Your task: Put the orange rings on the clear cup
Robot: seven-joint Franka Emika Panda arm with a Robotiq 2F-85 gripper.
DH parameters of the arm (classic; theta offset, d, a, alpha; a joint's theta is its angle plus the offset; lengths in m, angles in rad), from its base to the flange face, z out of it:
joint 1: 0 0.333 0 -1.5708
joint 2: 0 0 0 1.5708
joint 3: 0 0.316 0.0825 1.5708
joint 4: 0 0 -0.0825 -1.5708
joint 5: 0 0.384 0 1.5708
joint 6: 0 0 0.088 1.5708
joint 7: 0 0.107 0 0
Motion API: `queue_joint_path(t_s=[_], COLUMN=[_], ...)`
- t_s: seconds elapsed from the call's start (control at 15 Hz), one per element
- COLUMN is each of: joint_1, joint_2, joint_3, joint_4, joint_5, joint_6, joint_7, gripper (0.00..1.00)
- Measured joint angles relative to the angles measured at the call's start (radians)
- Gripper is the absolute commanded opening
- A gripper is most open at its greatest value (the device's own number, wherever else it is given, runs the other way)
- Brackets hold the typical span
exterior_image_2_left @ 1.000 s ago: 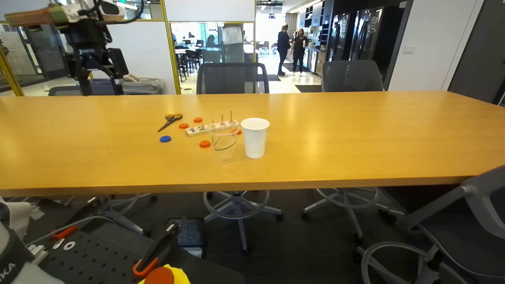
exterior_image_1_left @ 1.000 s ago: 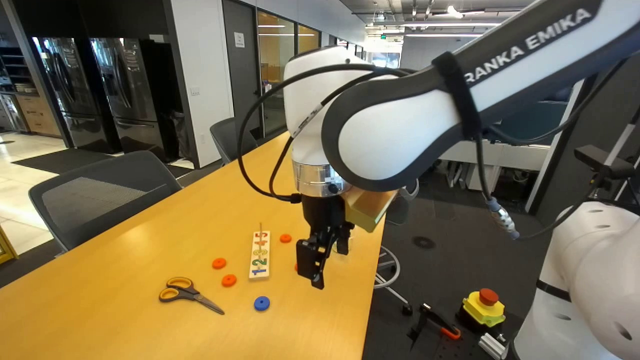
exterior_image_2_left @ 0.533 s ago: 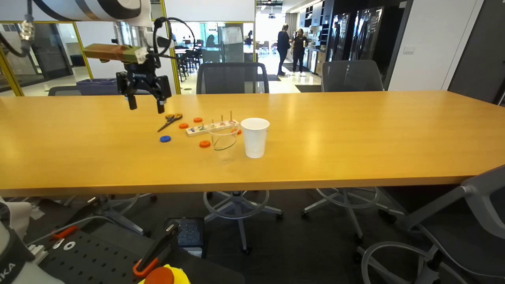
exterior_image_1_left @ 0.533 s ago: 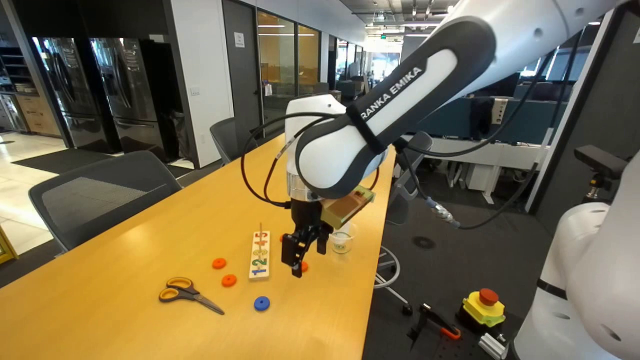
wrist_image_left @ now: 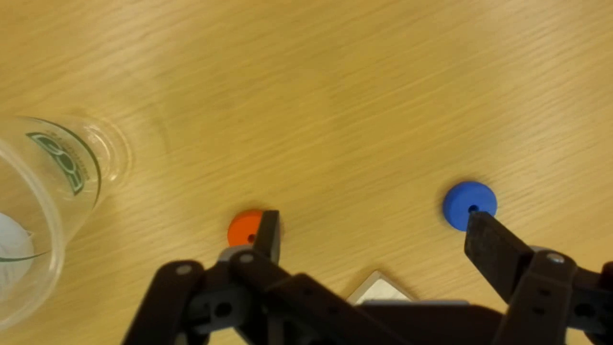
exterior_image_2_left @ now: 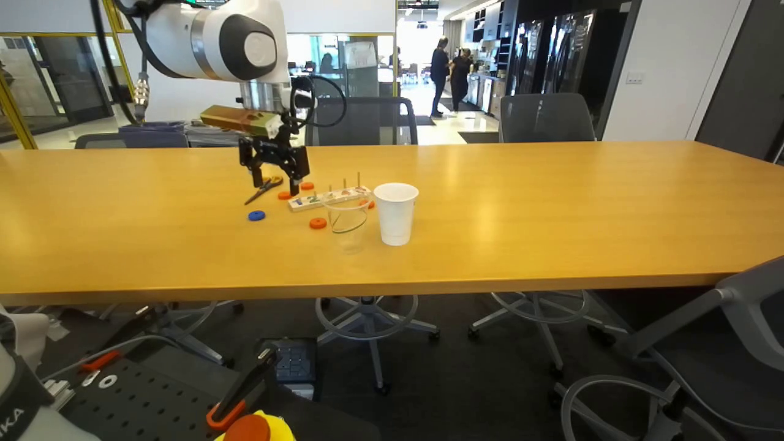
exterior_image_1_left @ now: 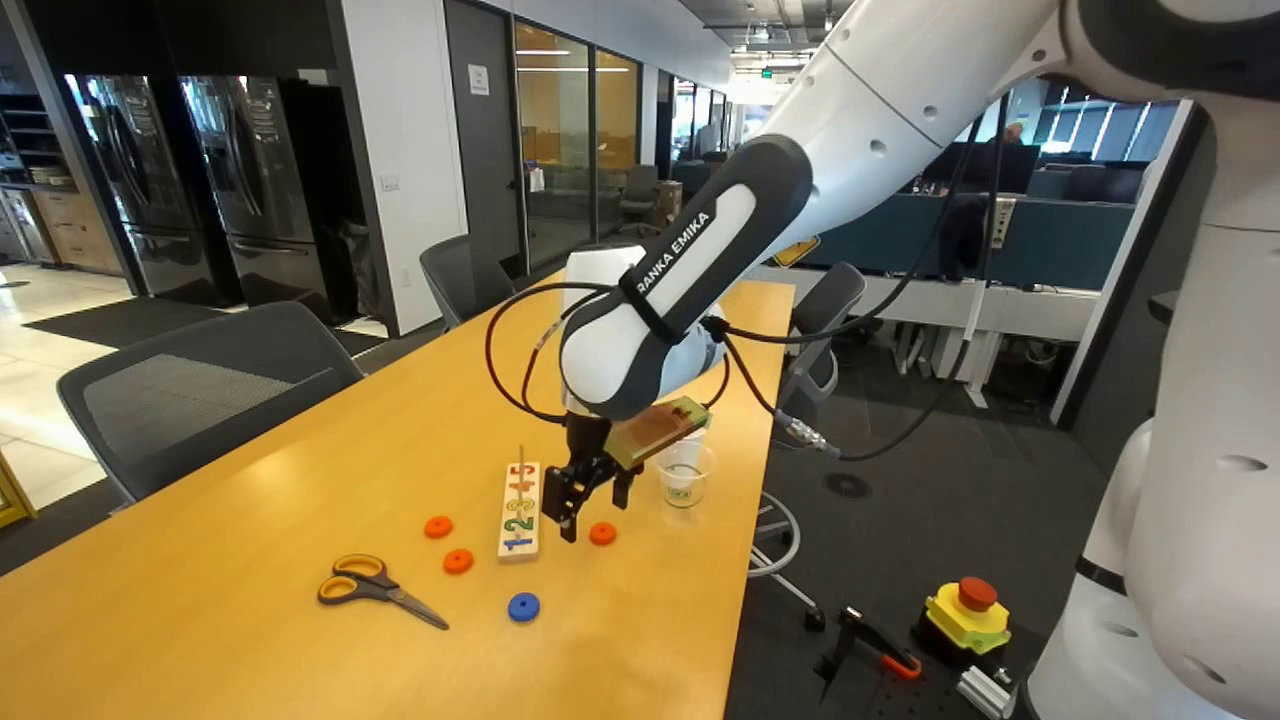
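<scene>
In an exterior view, from left to right, the scissors (exterior_image_2_left: 263, 190) are seen lying on the table (exterior_image_2_left: 551, 214), with the blue ring (exterior_image_2_left: 256, 215) placed nearer to the viewer. The scissors are partly covered by the gripper (exterior_image_2_left: 275, 185), which is held in the air; its jaws are spread wide, in a released state. Next, two orange rings (exterior_image_2_left: 285, 195) are laid on the table. Beside them a number board (exterior_image_2_left: 312, 201) is found, and before it a third orange ring (exterior_image_2_left: 318, 223) is placed, near the clear cup (exterior_image_2_left: 348, 228), which is stood upright. Behind the rim of this cup a fourth orange ring (exterior_image_2_left: 369, 204) is partly hidden. Lastly, the white cup (exterior_image_2_left: 395, 214) is seen upright, just beside the clear cup; whether they are touching cannot be told.
</scene>
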Motion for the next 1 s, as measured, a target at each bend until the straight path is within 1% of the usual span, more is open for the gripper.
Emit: queue_joint_path(t_s=[0.27,0.53,1.0], joint_1=[-0.016,-0.024,-0.025], joint_2=[0.073,0.116,0.195], joint_3=[-0.025,-0.046,-0.061], joint_4=[0.039,0.054,0.091], joint_5=[0.0,0.0,0.004], joint_6=[0.025,0.061,0.086], joint_7=[0.019,0.057,0.123], gripper=[1.0,1.0,1.0])
